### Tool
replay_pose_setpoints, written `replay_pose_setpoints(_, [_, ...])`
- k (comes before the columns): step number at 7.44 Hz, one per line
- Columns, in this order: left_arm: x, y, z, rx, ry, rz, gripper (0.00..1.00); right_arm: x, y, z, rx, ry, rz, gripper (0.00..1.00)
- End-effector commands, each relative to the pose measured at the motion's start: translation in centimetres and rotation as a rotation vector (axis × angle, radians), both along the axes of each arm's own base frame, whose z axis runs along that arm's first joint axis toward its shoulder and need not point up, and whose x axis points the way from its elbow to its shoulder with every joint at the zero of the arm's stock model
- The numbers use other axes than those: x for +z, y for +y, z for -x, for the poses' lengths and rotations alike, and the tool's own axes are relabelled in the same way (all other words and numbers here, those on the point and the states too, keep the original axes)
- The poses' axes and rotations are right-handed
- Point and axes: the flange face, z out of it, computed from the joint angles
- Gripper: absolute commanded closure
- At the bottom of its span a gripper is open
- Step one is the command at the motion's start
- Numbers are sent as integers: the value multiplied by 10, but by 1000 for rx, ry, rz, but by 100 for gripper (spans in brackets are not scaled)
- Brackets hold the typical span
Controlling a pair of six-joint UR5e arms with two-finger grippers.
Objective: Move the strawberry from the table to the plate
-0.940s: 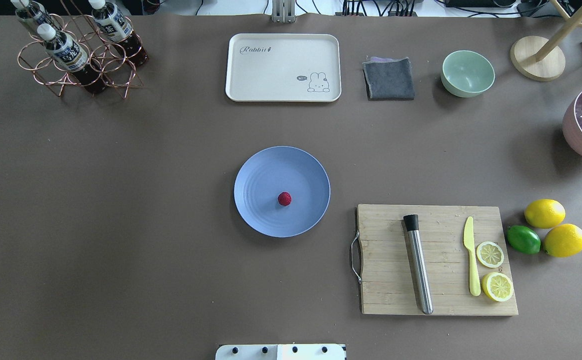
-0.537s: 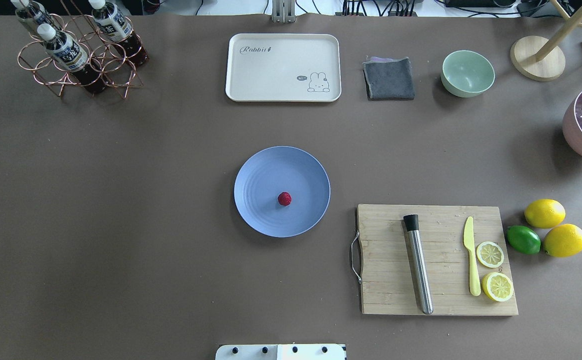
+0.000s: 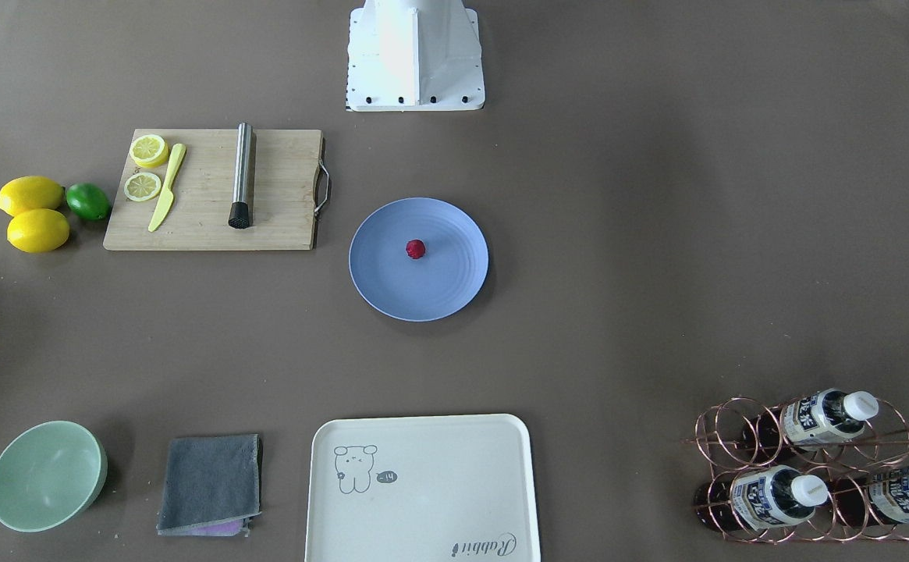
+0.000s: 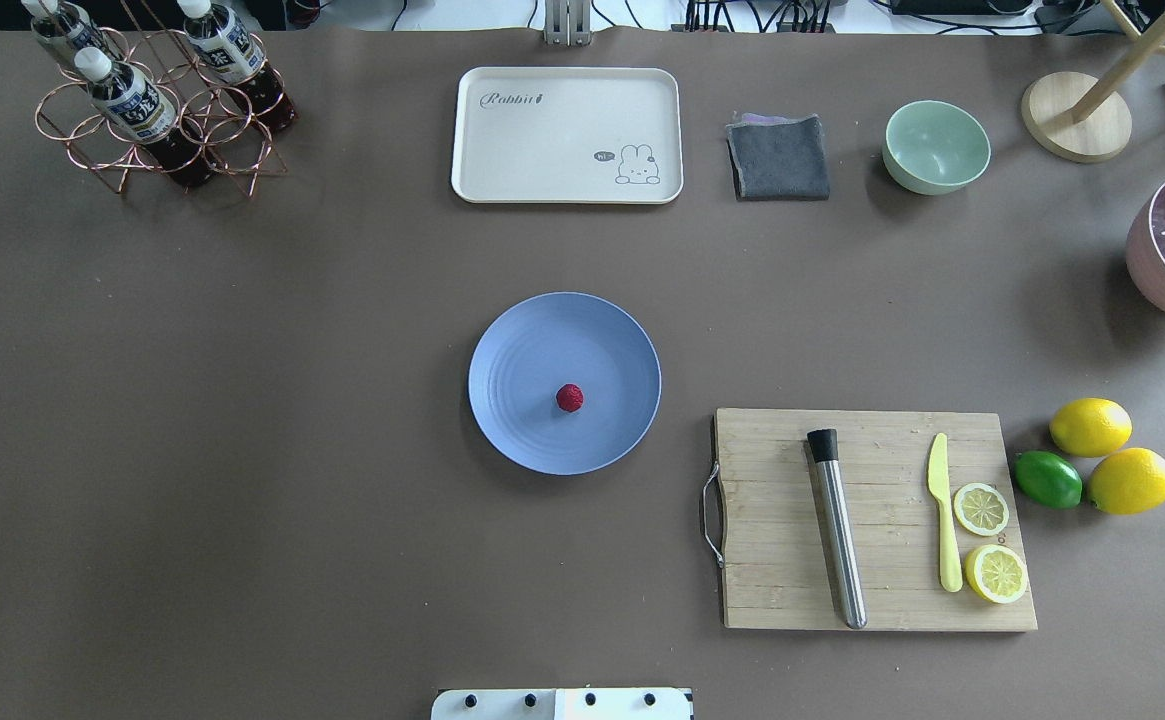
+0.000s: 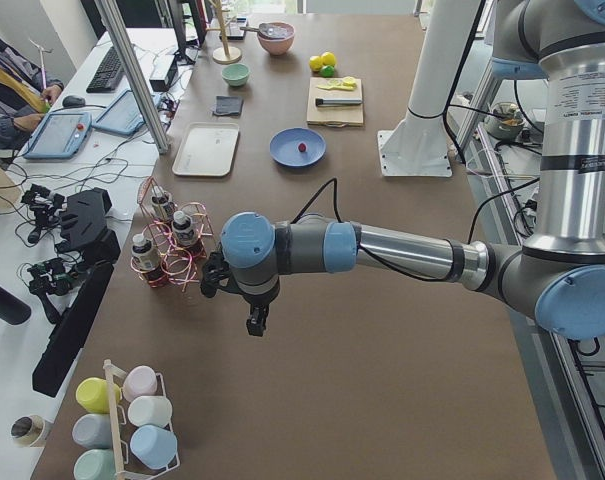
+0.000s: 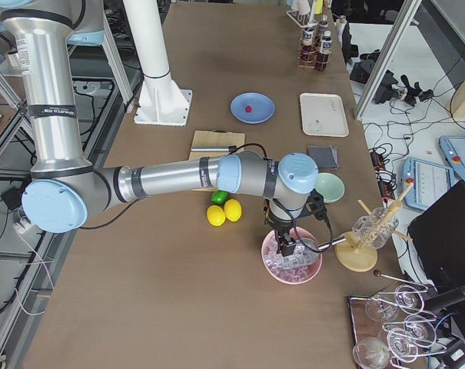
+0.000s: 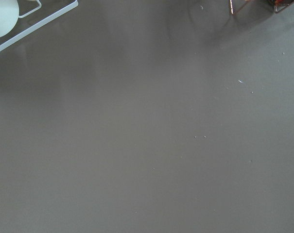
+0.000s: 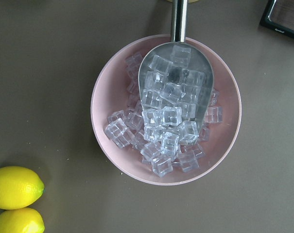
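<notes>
The small dark-red strawberry [image 4: 569, 398] [image 3: 415, 249] lies on the light-blue plate [image 4: 532, 335] [image 3: 442, 293], just off its centre, in the middle of the brown table [image 4: 242, 400]. No gripper shows in the overhead or front views. In the exterior left view my left gripper [image 5: 254, 322] hangs over bare table near the bottle rack, far from the plate [image 5: 285, 156]. In the exterior right view my right gripper [image 6: 287, 247] hovers above a pink bowl of ice cubes [image 8: 112, 97]. I cannot tell whether either gripper is open or shut.
A wooden cutting board [image 4: 772, 520] with a steel rod, yellow knife and lemon slices sits right of the plate, with lemons [image 4: 1090, 427] and a lime beyond. A cream tray [image 4: 542, 140], grey cloth [image 4: 779, 158], green bowl [image 4: 936, 147] and copper bottle rack [image 4: 157, 110] line the far edge.
</notes>
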Motion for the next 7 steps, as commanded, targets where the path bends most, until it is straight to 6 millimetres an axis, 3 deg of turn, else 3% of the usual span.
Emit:
replay_pose_setpoints(1, [-7, 14, 18, -49, 0, -5, 2, -6, 2, 6, -5, -11, -8, 0])
replay_pose_setpoints(3, [-4, 19, 26, -55, -69, -10, 2, -14, -8, 26, 24, 3, 43, 0])
replay_pose_setpoints(4, [-1, 21, 33, -53, -167, -9, 2, -15, -8, 30, 52, -3, 73, 0])
replay_pose_setpoints(7, [1, 21, 32, -48, -165, -7, 2, -15, -7, 29, 53, 4, 76, 0])
